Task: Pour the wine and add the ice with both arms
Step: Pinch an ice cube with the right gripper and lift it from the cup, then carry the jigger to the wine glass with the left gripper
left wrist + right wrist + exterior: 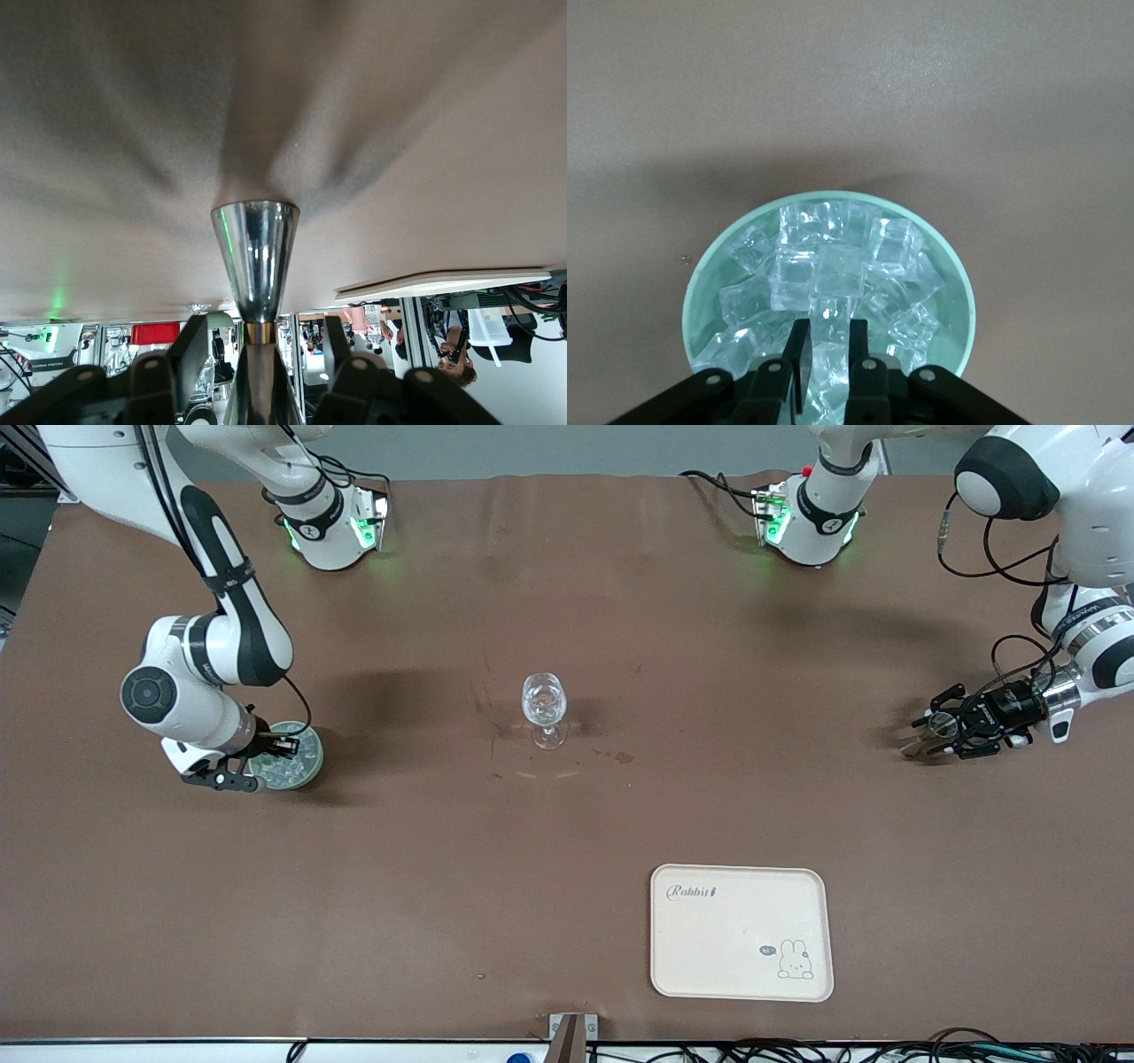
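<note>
Step in hand, by my reading: the ice pickup, with the pour not yet started.

- Right gripper (828,332): you are holding it low in the bowl (700,274) at the right arm's end of the table. Its fingers (799,354) are sitting narrowly apart, pressed into the ice (833,266), and they look clenched on one cube. The bowl is heaped with cubes.
- Left gripper (266,332): you are holding it level and low over the cloth at the left arm's end of the table. A silvery tapered piece (255,257) with a gold band is standing upright between its fingers. The gripper is still closing and not yet clenched, and you cannot tell from these views what the piece belongs to. No bottle is showing.
- Glass (544,708): it is standing upright mid-table, well apart from both grippers. It looks about empty, with only a trace in it.
- Tray (726,948): it is lying nearer the camera than the glass and is not in play.

Next move, as a judgement:
1. You are needing a straight lift clear of the bowl rim, so that neighbouring cubes are not dragged out.
2. You are then carrying across the bare cloth to above the glass.
3. You are releasing only when the cube is centred over the mouth. The glass is narrow and on a stem, so a touch to its lip could tip it.

A wet cube may slip, so check the hold once it is clear of the pile.
</note>
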You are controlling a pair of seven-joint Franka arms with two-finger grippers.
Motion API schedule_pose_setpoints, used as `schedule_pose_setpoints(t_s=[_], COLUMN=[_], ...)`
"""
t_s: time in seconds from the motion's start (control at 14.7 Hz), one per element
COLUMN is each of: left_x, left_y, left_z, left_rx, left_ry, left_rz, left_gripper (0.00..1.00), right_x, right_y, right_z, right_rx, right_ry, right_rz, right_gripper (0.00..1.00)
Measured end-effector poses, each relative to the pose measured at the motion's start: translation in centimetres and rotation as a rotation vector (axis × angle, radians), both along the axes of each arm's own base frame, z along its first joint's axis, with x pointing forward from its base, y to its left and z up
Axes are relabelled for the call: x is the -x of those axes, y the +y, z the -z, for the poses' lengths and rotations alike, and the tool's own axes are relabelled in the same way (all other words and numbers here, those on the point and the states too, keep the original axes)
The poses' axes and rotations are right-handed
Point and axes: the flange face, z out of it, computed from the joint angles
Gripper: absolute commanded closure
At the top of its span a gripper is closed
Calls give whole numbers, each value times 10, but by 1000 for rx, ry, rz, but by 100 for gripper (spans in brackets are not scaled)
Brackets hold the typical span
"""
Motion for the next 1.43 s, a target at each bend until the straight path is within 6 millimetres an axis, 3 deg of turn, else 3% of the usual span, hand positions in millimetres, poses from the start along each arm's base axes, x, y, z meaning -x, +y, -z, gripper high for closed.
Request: schedule_pose_setpoints(t_s=[0.27, 0.41, 0.75, 0.89, 1.09, 1.23, 1.43], left_x=[-1, -1, -3, -7, -24, -40, -65], left_y=[-2, -2, -8, -8, -12, -29, -70], left_z=[1, 1, -9, -25, -69, -100, -141], left_rx=[1, 1, 69, 102, 131, 159, 213], left_ry=[1, 0, -6, -15, -46, -46, -32], left_rz=[3, 4, 20, 22, 33, 48, 93], left_gripper=[90, 99, 99, 99, 100, 100, 100], right_x=[-4, -6, -25, -34, -50, -63, -72], right_y=[1, 1, 2, 2, 3, 2, -1], right_z=[-6, -11, -48, -67, -102, -138, -202], right_rx=[-1, -1, -2, -2, -3, -4, -9], right_ry=[12, 15, 60, 64, 65, 43, -44], right_rz=[2, 2, 5, 7, 8, 11, 15], right_gripper=[93, 93, 93, 93, 93, 93, 94])
